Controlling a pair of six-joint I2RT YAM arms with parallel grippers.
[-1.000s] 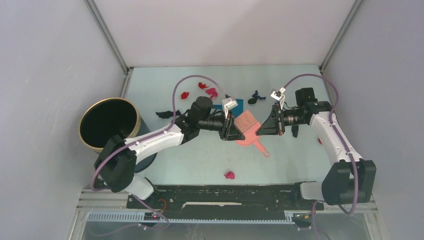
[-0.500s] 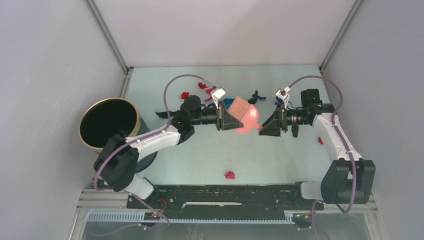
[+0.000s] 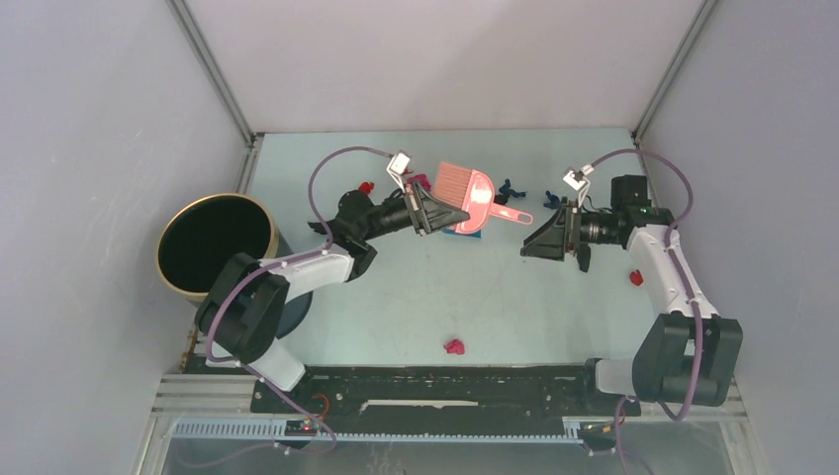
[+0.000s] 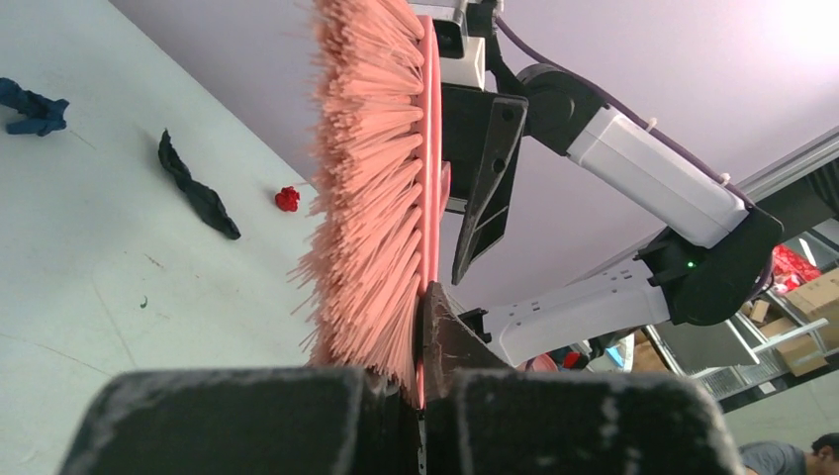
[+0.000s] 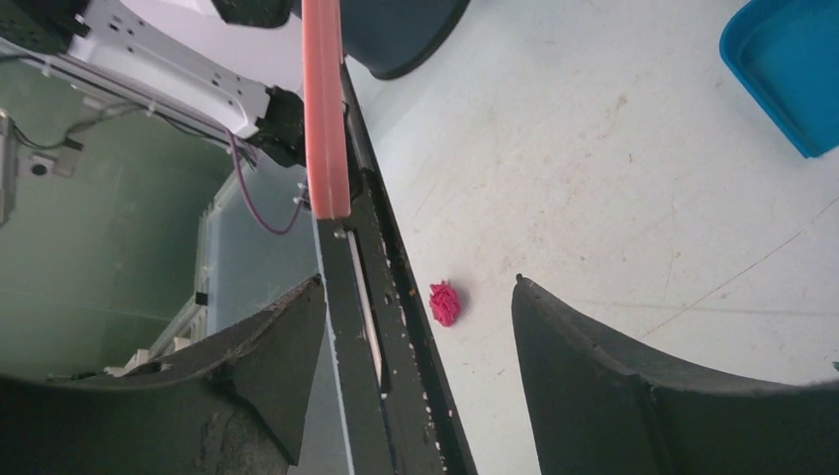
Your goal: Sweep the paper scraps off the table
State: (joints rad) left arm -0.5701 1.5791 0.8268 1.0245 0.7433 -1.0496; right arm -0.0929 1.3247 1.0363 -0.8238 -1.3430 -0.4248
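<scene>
My left gripper is shut on the bristle end of the pink hand brush, held above the table with its handle pointing right. In the left wrist view the brush is clamped in the left gripper. My right gripper stands open and empty. Paper scraps lie scattered: red, pink, dark blue, black, magenta and red. Near the front edge lies the magenta scrap.
A blue dustpan lies on the table, mostly hidden under the brush in the top view. A black bin with a gold rim stands at the left. Grey walls close in three sides, and a black rail runs along the front.
The left gripper closed on the brush head, lifted it higher and carried it back. The right gripper opened, let the handle go and drew back to the right.
</scene>
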